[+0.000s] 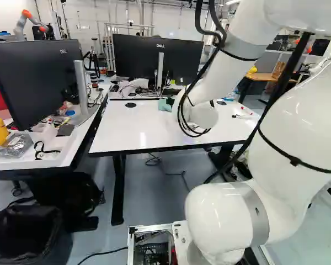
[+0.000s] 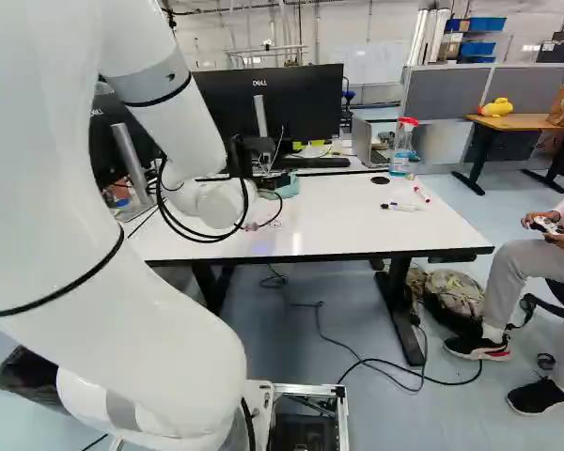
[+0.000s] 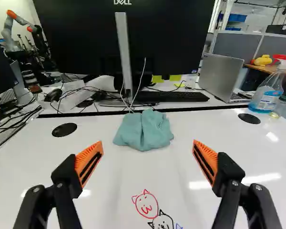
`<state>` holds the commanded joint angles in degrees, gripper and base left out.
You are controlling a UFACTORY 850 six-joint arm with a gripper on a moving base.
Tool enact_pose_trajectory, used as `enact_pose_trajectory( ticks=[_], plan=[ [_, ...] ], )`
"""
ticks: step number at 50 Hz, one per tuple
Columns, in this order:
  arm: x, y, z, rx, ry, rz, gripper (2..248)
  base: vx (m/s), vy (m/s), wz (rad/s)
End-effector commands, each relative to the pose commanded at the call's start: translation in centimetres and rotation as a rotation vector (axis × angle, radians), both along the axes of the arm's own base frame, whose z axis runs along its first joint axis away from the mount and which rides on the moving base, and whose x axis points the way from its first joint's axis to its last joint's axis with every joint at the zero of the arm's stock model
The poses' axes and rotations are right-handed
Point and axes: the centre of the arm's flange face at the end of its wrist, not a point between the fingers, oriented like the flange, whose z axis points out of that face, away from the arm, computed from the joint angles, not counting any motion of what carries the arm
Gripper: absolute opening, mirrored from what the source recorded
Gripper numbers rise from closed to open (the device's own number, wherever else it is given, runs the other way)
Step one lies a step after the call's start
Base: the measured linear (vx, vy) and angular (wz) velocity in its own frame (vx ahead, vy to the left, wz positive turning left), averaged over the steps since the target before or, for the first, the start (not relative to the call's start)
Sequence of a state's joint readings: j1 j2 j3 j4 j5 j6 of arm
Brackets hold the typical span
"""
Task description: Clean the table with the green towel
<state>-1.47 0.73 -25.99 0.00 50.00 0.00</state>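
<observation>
Mostly hidden behind the white wrist, my gripper shows only a dark part in the right base view. In the wrist view the gripper stands open, orange pads wide apart, nothing between them. Ahead of the fingers lies the crumpled green towel, near the far edge of the white table; the left base view shows the towel beside my wrist. Nearer the gripper, the tabletop bears a red cat-face drawing and a black one, with a bit of blue beside them.
Behind the towel stand a monitor, a keyboard and a laptop. A spray bottle is at the far right corner; markers lie on the tabletop. Another monitor stands at the left. Another robot is far back.
</observation>
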Motion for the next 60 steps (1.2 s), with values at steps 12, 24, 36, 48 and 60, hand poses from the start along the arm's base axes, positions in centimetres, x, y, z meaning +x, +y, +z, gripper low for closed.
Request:
enact_pose_trajectory(
  ticks=[12,24,36,48,60],
  plan=[
    [2.5,0.0,0.0,0.0,-0.001,0.001,247,0.0,0.0,0.0],
    [5.0,0.0,0.0,0.0,-0.005,0.002,247,0.0,0.0,0.0],
    [7.5,-0.1,-0.1,0.0,-0.01,0.003,247,0.0,0.0,0.0],
    [10.0,-0.1,-0.3,0.0,-0.018,0.004,247,0.0,0.0,0.0],
    [12.4,-0.1,-0.6,0.0,-0.011,0.004,247,0.0,0.0,0.0]
  ],
)
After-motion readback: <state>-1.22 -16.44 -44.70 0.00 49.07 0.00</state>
